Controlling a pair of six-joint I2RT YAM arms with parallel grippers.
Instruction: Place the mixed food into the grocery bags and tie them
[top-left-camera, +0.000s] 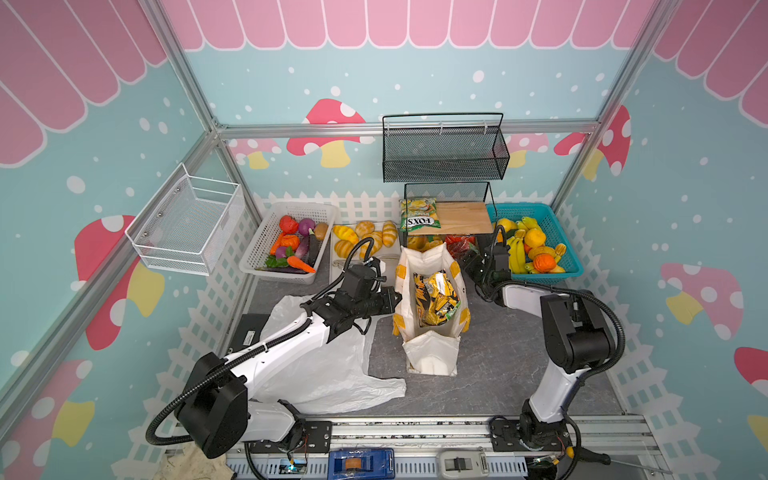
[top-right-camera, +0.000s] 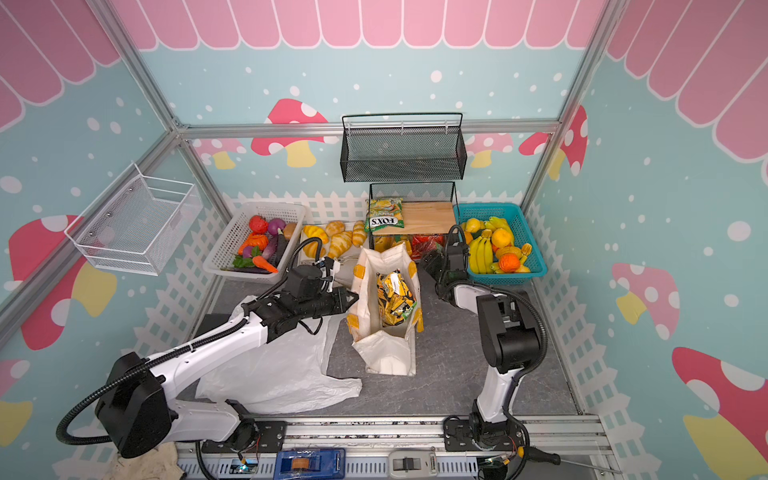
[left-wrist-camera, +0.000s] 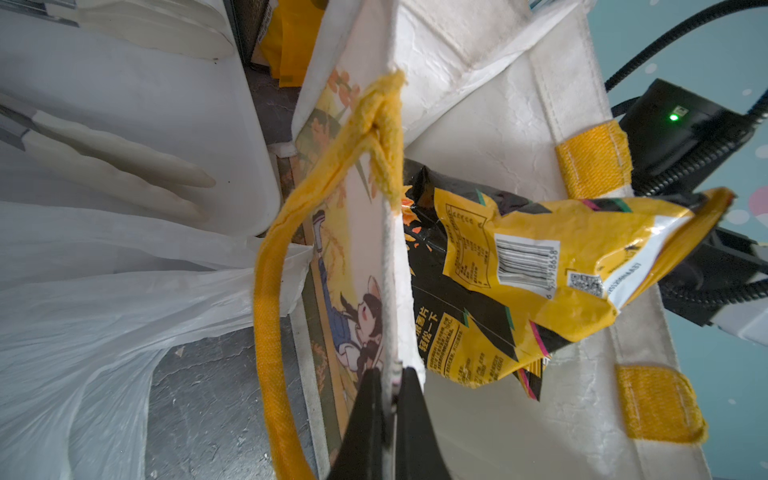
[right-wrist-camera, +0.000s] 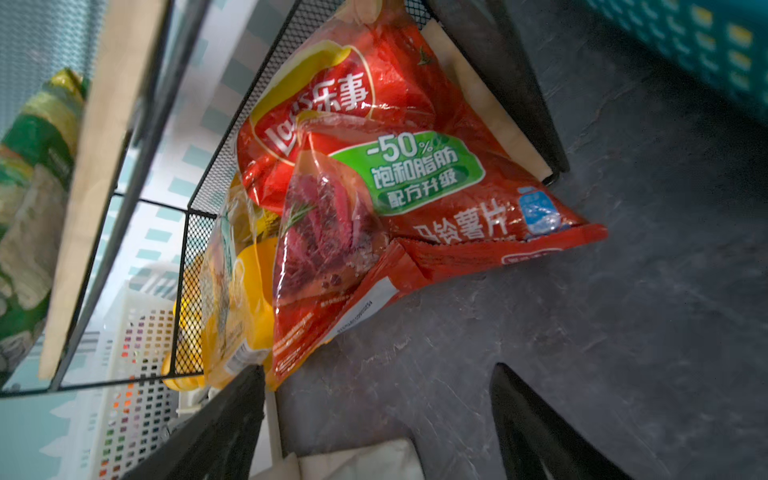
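The stiff off-white tote (top-left-camera: 430, 357) (top-right-camera: 388, 357) stands open mid-table with a black-and-yellow snack packet (top-left-camera: 438, 299) (top-right-camera: 395, 297) (left-wrist-camera: 540, 266) inside. My left gripper (top-left-camera: 394, 297) (top-right-camera: 354, 298) (left-wrist-camera: 391, 372) is shut on the tote's left rim (left-wrist-camera: 388, 291). The thin white plastic bag (top-left-camera: 328, 374) (top-right-camera: 274, 374) lies flat under the left arm. A red snack packet (right-wrist-camera: 395, 187) (top-left-camera: 459, 245) lies half out of the black mesh rack. My right gripper (right-wrist-camera: 376, 368) (top-left-camera: 471, 259) hovers open just in front of it, holding nothing. Toy vegetables (top-left-camera: 291, 249) sit in a white basket.
A green-yellow FOX'S packet (top-left-camera: 417, 214) lies on the rack's wooden shelf (top-left-camera: 465, 218). Bread rolls (top-left-camera: 365, 239) sit behind the tote. A teal fruit basket (top-left-camera: 557, 232) stands right of my right gripper. A white wire basket (top-left-camera: 187, 220) hangs on the left wall.
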